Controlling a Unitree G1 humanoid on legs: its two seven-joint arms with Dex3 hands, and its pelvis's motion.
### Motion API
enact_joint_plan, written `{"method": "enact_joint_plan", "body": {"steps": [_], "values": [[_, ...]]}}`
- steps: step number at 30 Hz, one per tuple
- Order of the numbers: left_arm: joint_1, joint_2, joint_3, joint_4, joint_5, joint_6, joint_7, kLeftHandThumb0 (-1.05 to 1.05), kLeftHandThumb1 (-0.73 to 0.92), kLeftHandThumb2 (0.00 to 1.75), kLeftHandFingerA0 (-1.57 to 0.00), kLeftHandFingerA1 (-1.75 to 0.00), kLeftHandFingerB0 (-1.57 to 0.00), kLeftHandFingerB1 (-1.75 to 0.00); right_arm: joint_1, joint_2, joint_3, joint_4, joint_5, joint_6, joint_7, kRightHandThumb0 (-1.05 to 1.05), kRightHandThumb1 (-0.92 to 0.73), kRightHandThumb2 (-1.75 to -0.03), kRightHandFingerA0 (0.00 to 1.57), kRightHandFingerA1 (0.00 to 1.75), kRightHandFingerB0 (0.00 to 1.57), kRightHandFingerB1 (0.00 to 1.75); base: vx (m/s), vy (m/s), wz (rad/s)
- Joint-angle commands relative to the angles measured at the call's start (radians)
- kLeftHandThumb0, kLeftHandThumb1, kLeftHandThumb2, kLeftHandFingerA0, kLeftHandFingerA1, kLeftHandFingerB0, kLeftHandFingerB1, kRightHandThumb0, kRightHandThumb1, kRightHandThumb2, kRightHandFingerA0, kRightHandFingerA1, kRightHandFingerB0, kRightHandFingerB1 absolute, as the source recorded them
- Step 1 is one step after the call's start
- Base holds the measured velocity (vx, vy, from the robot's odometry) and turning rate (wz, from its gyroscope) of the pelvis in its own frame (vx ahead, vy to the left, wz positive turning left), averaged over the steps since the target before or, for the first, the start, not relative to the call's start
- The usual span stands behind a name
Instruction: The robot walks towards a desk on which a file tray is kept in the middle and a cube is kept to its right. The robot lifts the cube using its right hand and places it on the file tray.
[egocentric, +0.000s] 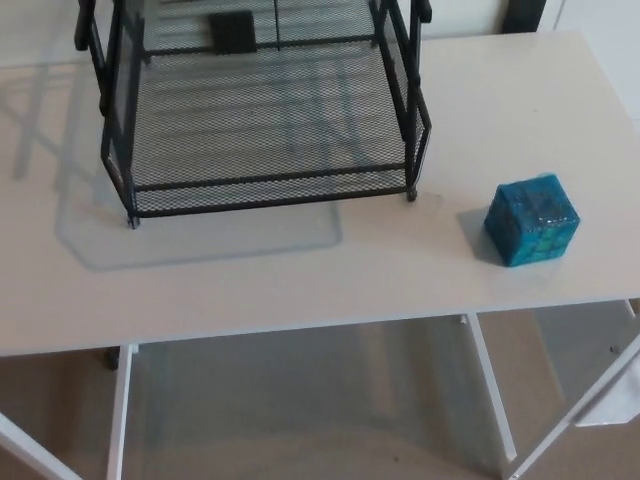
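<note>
You are looking down on the desk (300, 280) from the head camera, and neither the right hand nor the left hand is showing in the view, so you cannot tell whether the fingers are apart or together. The cube (532, 220), blue and glossy, is sitting on the desk's right side, close to the near edge and well apart from the file tray (270, 182). The tray is standing to the left and farther back, its mesh floor lying bare apart from a small dark rectangle (232, 30) at the far end. The lift is not yet begun, so the risks are all lying ahead of you. Because the cube is resting so near the front edge, a right hand arriving low or from the far side is likely to be pushing it toward you and off the desk. Its shiny faces are probably slippery, so a shallow pinch on the corners could be letting it twist out on the way up. Watch the tray's tall right side wall (415, 110) too: carrying the cube across too low is risking a knock that shoves the wire tray or jars the cube loose. An upper tier (260, 15) seems to be hanging over the far part, so aiming for the open near portion looks safer.
</note>
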Motion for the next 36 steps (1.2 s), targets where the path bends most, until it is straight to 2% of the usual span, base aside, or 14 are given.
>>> {"method": "enact_joint_plan", "body": {"steps": [1, 5, 6, 9, 16, 17, 18, 24, 26, 31, 32, 33, 35, 36], "values": [[0.012, 0.016, -0.001, -0.013, -0.008, 0.009, -0.001, -1.05, 0.81, 0.69, -0.15, -1.09, -0.02, -0.93, -0.057, -0.076, 0.035, -0.069, -0.040, -0.004, -0.030, -0.55, -0.36, -0.73, 0.21, 0.64, 0.00, 0.48, 0.00, 0.000, 0.00], [0.010, 0.013, 0.005, -0.010, -0.014, 0.014, -0.010, -0.56, 0.28, 1.05, -0.13, -0.69, -0.01, -0.63, -0.115, -0.097, 0.023, -0.219, 0.021, 0.104, 0.037, -0.49, -0.46, -0.48, 0.15, 0.76, 0.00, 1.02, 0.00, -0.016, 0.02], [0.008, 0.011, 0.007, -0.007, -0.017, 0.015, -0.011, -0.57, 0.28, 1.05, -0.13, -0.70, -0.01, -0.63, -0.141, -0.100, 0.035, -0.233, 0.009, 0.100, 0.030, -0.37, -0.27, -0.87, 0.15, 0.63, 0.15, 0.66, 0.00, 0.000, 0.00], [0.006, 0.007, 0.010, -0.003, -0.018, 0.011, -0.007, -1.05, 0.81, 0.66, -0.14, -1.11, 0.00, -0.94, -0.200, -0.099, 0.076, -0.252, -0.027, 0.109, 0.001, -0.37, -0.10, -0.78, 0.20, 0.66, 0.12, 0.64, 0.00, 0.000, 0.00], [0.000, 0.011, 0.015, -0.003, -0.023, 0.020, -0.011, -1.05, 0.57, 1.15, -0.28, -0.87, -0.01, -0.72, -0.285, -0.094, 0.169, -0.340, -0.066, 0.150, 0.014, -0.59, -0.22, -0.64, 0.33, 0.79, 0.01, 0.71, 0.00, 0.000, 0.00], [0.001, 0.009, 0.017, -0.006, -0.026, 0.020, -0.016, -0.56, 0.25, 1.03, -0.11, -0.68, -0.01, -0.63, -0.305, -0.098, 0.195, -0.367, -0.076, 0.158, 0.033, -0.56, -0.29, -0.56, 0.28, 0.77, 0.00, 0.73, 0.00, 0.000, 0.00], [0.001, 0.008, 0.021, -0.006, -0.030, 0.017, -0.022, -1.05, 0.53, 1.03, -0.25, -0.90, -0.04, -0.76, -0.324, -0.090, 0.235, -0.450, -0.081, 0.184, 0.061, -0.37, -0.08, -0.76, 0.13, 0.59, 0.04, 0.58, 0.00, 0.000, 0.00], [-0.008, 0.010, 0.015, 0.012, -0.015, 0.015, -0.007, -1.05, 0.78, 0.68, -0.13, -1.12, 0.00, -0.95, -0.356, -0.039, 0.343, -0.620, -0.088, 0.266, 0.089, -0.36, -0.29, -0.88, 0.02, 0.52, 0.00, 0.52, 0.00, 0.000, 0.00], [0.001, 0.012, 0.010, 0.004, -0.010, 0.003, -0.011, -1.05, 0.57, 1.14, -0.26, -0.87, -0.03, -0.73, -0.382, -0.030, 0.411, -0.655, -0.120, 0.309, 0.113, -0.36, -0.34, -0.92, 0.00, 0.50, 0.00, 0.51, 0.00, 0.000, 0.00], [0.000, 0.016, 0.002, -0.004, -0.005, 0.001, -0.017, -1.05, 0.55, 1.05, -0.24, -0.86, -0.04, -0.74, -0.466, -0.036, 0.571, -0.660, -0.200, 0.391, 0.185, -0.66, -0.44, -0.79, 0.07, 0.46, 0.04, 0.25, 0.00, 0.000, 0.00], [-0.002, 0.017, -0.001, -0.001, -0.003, 0.001, -0.017, -1.05, 0.79, 0.66, -0.16, -1.05, 0.00, -0.90, -0.487, -0.035, 0.604, -0.656, -0.214, 0.412, 0.198, -0.66, -0.40, -0.81, 0.06, 0.49, 0.00, 0.26, 0.00, 0.000, 0.00], [-0.005, 0.017, -0.003, 0.001, -0.002, 0.003, -0.012, -1.05, 0.52, 1.06, -0.28, -0.88, -0.05, -0.75, -0.501, -0.035, 0.629, -0.653, -0.222, 0.423, 0.212, -0.64, -0.41, -0.83, 0.01, 0.42, 0.00, 0.28, 0.00, 0.000, 0.00], [-0.010, 0.015, -0.007, 0.008, 0.003, -0.001, -0.003, -1.05, 0.79, 0.67, -0.19, -1.06, 0.00, -0.92, -0.521, -0.036, 0.664, -0.654, -0.230, 0.458, 0.231, -0.63, -0.40, -0.82, 0.00, 0.38, 0.03, 0.28, 0.00, 0.000, 0.00], [-0.010, 0.016, -0.011, 0.011, 0.007, -0.006, -0.001, -1.05, 0.53, 1.05, -0.29, -0.88, -0.05, -0.75, -0.536, -0.037, 0.692, -0.639, -0.246, 0.460, 0.245, -0.65, -0.41, -0.83, 0.00, 0.38, 0.04, 0.27, 0.00, 0.000, 0.00]]}}
